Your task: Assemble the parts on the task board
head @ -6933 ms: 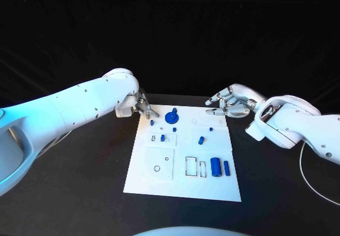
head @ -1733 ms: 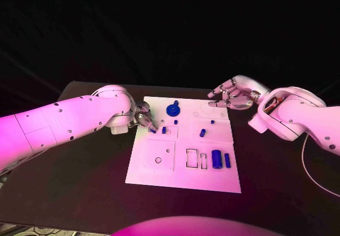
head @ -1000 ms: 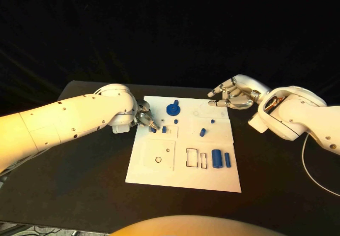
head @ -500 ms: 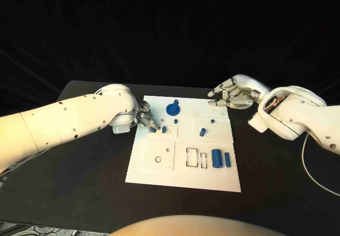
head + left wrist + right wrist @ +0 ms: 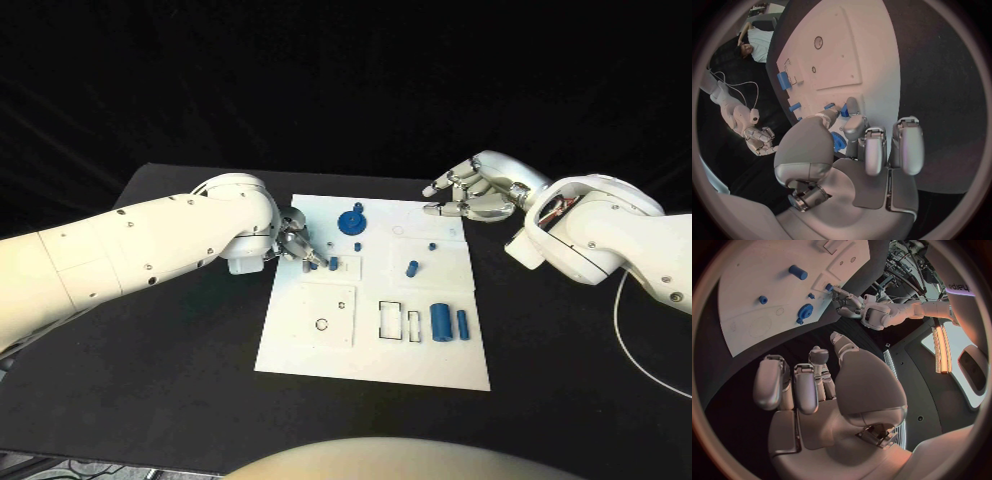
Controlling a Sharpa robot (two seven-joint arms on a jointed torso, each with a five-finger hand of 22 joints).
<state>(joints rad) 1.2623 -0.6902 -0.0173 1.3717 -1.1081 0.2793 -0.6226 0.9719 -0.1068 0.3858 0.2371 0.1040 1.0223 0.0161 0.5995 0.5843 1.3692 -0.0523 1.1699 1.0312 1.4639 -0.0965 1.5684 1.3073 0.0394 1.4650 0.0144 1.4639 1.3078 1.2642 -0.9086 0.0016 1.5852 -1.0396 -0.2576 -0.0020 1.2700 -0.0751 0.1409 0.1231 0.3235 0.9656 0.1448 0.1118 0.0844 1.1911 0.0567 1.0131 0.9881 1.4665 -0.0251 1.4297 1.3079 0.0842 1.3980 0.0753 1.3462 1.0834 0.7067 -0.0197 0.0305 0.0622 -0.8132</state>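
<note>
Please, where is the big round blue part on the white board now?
In the head view the round blue part stands near the task board's far edge, left of its middle, just beyond the left hand.

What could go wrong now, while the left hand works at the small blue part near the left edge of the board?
1. The left hand has its fingertips at a small blue part; the part looks tiny and might slip or tip.
2. A second small part stands close beside it and could be knocked.
3. The task board seems to lie loose, so a push might shift it.
</note>
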